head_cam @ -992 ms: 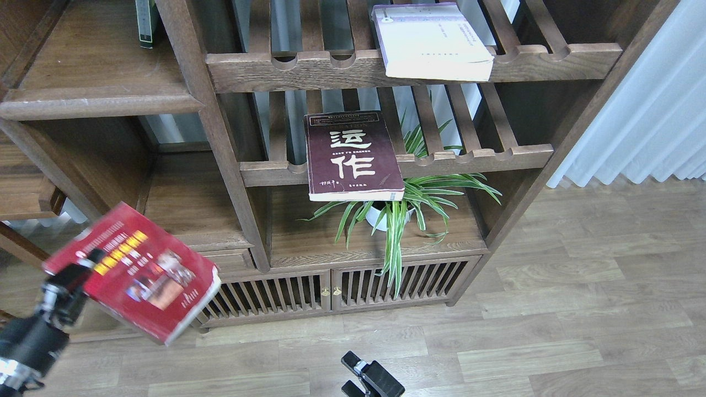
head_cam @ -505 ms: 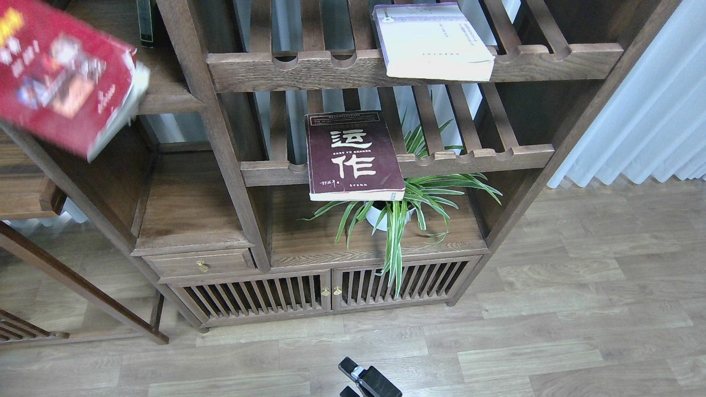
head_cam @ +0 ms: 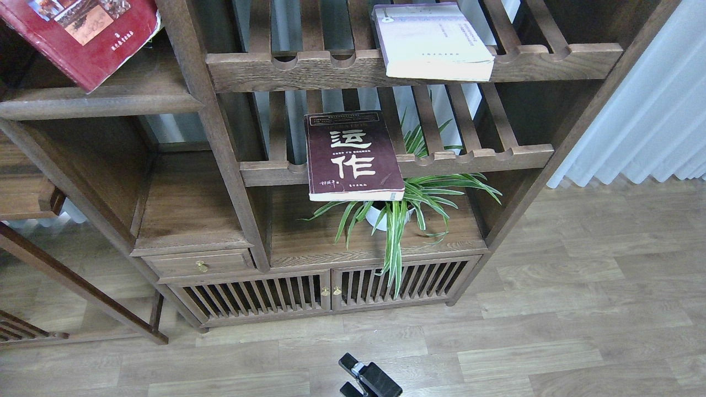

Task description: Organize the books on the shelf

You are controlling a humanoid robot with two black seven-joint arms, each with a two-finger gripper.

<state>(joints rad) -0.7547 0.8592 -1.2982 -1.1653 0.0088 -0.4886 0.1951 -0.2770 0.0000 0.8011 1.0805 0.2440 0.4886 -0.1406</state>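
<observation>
The bright red book (head_cam: 83, 38) with a cover photo is at the top left, tilted over the dark brown plank shelf (head_cam: 110, 96); its upper part runs out of the frame, and I cannot tell whether it rests there or is held. My left gripper is out of view. The dark maroon book (head_cam: 353, 157) with white characters lies on the lower slatted rack, overhanging its front rail. The pale white-lavender book (head_cam: 433, 41) lies on the upper slatted rack. My right gripper (head_cam: 364, 377) shows as a small black part at the bottom centre, low over the floor; its two fingers are open, with a gap between them.
A potted spider plant (head_cam: 397, 212) stands on the cabinet top under the maroon book. Below are slatted cabinet doors (head_cam: 331, 289) and a small drawer (head_cam: 201, 263). A white curtain (head_cam: 645, 121) hangs at the right. Another wooden frame (head_cam: 77, 281) stands at the left.
The red book has gone from low at the left up to the top left, and now lies further up over the plank shelf. The left arm has left the view. The right gripper has barely moved.
</observation>
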